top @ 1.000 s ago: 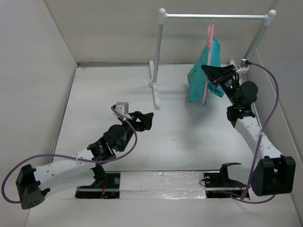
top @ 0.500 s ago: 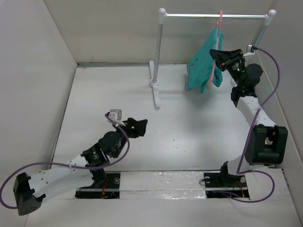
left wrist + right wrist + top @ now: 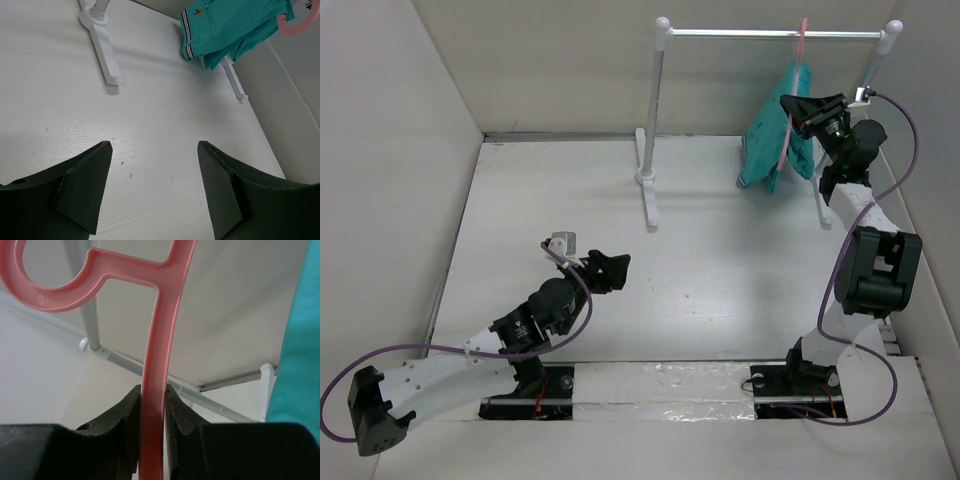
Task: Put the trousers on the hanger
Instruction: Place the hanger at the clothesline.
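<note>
- The surface (image 3: 720,290) is carrying only the rail stand (image 3: 770,33), since the task's things are hanging up in the air at its far right end.
- The trousers (image 3: 772,150) are draping over the hanger, legs falling to either side and the striped waistband hanging low. I judge the draping itself is done.
- The hanger (image 3: 155,365) is standing upright in my grip with its hook at rail height. From above, the hook seems to be crossing the rail, but I cannot tell whether it is actually seated over it.
- My right end effector (image 3: 151,395) is clamping one arm of the hanger just past the neck, so the load is hanging straight while I am lining the hook up.
- My left end effector (image 3: 155,175) is hovering low over the bare surface, jaws spread and gripping nothing, well apart from the rail and out of the way.
</note>
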`<state>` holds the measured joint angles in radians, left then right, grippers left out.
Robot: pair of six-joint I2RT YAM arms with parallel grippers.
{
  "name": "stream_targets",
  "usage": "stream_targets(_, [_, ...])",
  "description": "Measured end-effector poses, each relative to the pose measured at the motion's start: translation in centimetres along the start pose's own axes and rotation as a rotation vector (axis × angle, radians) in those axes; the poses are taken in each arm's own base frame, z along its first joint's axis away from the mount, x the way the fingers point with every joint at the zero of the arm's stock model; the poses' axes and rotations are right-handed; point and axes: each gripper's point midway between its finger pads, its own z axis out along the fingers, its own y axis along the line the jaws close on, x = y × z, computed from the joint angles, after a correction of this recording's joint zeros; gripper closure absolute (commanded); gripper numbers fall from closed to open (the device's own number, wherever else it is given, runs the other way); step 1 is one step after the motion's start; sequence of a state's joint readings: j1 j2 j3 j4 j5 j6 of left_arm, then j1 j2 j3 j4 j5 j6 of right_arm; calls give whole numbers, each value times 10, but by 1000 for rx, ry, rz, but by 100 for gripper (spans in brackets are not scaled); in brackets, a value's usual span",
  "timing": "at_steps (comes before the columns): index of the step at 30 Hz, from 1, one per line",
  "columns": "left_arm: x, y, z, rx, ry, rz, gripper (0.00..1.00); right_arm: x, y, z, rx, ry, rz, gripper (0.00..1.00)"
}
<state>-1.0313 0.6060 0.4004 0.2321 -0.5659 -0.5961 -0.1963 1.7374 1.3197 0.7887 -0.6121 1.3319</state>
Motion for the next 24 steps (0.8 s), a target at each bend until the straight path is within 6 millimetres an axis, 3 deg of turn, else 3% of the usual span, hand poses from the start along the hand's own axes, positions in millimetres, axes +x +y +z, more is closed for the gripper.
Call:
stream_targets(4, [1,1,0,-4,3,-5,33,0,-24,2,34,3,25,100])
stream_targets(11, [5,5,2,-26,11,6,33,0,-26,3,7,7,18,99])
stream_targets(13, [6,6,2,-29,14,9,33,0,-25,3,0,10,16,83])
stream_targets(14, [7,6,2,-32,16,11,33,0,-25,2,-4,10,13,63])
stream_targets(17, [9,7,3,-38,20,17,33,-3,-20,0,-33,4,-17,32])
stream_targets(22, [7,6,5,-42,23,28,32,-15,-9,-12,-59,-16,-103,5])
stream_targets(24, [3,1,6,-40,18,25,31,-22,-3,-21,-51,-28,-148,0])
